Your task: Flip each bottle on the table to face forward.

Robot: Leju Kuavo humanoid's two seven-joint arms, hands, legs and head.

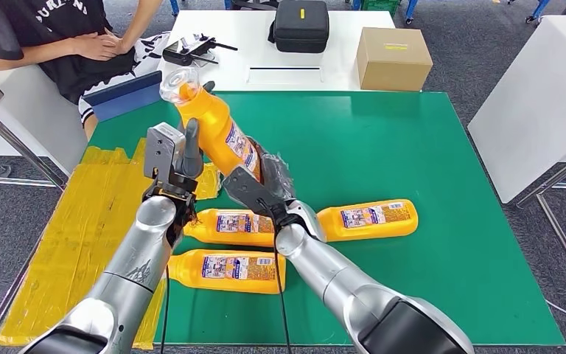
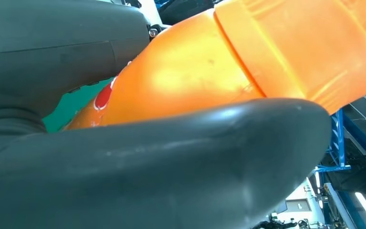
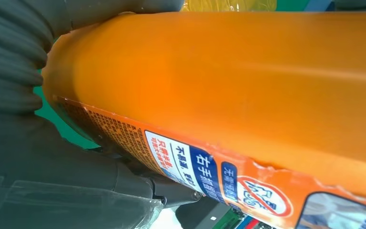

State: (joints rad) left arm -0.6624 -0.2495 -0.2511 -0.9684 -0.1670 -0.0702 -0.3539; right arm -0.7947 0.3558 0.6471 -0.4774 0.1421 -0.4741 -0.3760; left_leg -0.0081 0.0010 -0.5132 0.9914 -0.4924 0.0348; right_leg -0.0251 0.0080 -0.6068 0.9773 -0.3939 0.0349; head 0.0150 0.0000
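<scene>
- Looking down from the head view, the raised bottle leans on a slant above the green table mat, its clear cap end uppermost and farthest from the robot.
- The right hand grips that bottle's lower end, dark fingers wrapped round the body just below the printed label.
- The left hand stands just beside the bottle's upper half, one dark finger upright against its side; whether this hand truly clasps it I cannot tell from here.
- Three more orange bottles lie flat on the mat, close under the two forearms: one right behind the left wrist, one nearer the robot between the arms, and one out beyond the right forearm.
- Crumpled yellow plastic sheet lies along the mat's edge, outward of the left arm.
- Well beyond both hands stands a white table carrying a black case, a cardboard box and a black controller; a seated person rests clasped hands in their lap beside it. Grey carpet floor surrounds everything.
- From the left wrist view, a thick dark thumb presses along the orange bottle's shoulder, touching it, with green mat glimpsed behind.
- From the right wrist view, the bottle lies across the hand, label edge visible, with dark fingers closed beneath it.
</scene>
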